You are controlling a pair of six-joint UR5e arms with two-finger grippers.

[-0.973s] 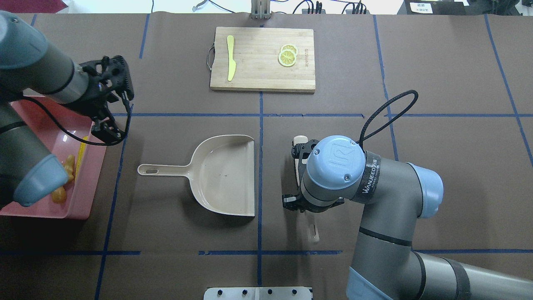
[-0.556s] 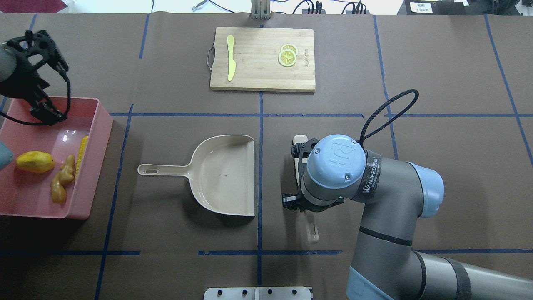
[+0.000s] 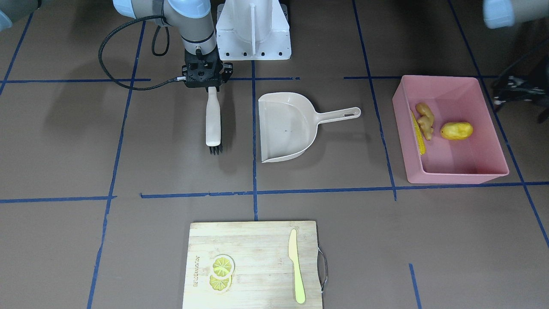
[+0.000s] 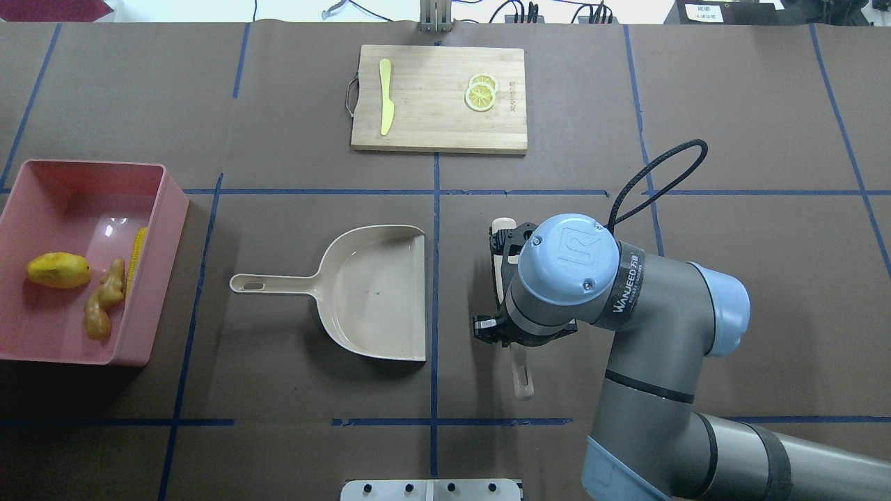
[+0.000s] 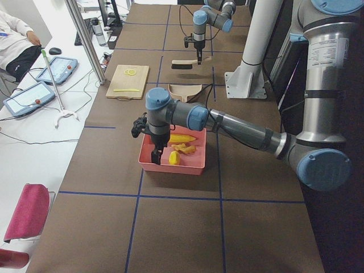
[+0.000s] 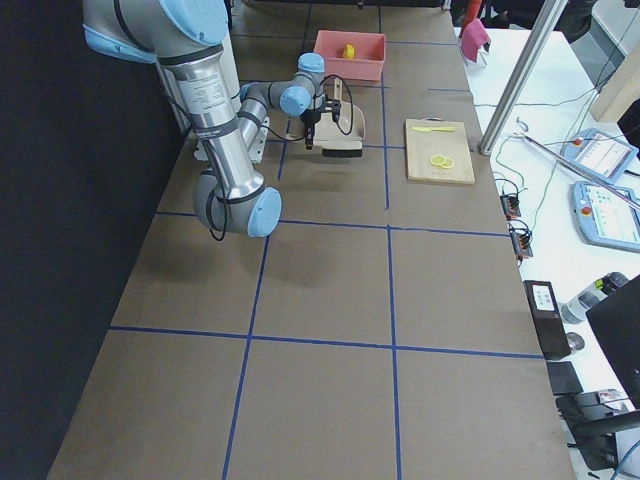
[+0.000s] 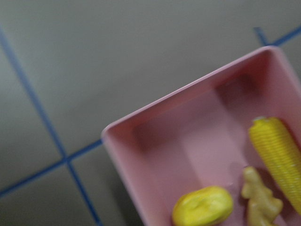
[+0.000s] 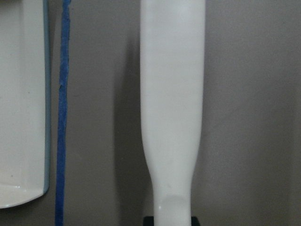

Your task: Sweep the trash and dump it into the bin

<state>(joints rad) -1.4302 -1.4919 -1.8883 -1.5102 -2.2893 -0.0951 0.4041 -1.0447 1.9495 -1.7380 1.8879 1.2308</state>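
As corn [image 3: 418, 134] hugs one wall — bin [image 3: 465, 177] clears dustpan [image 3: 285, 126].

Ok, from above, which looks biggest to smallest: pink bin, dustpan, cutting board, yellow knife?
1. pink bin
2. cutting board and dustpan: they look about alike, too close to rank
3. yellow knife
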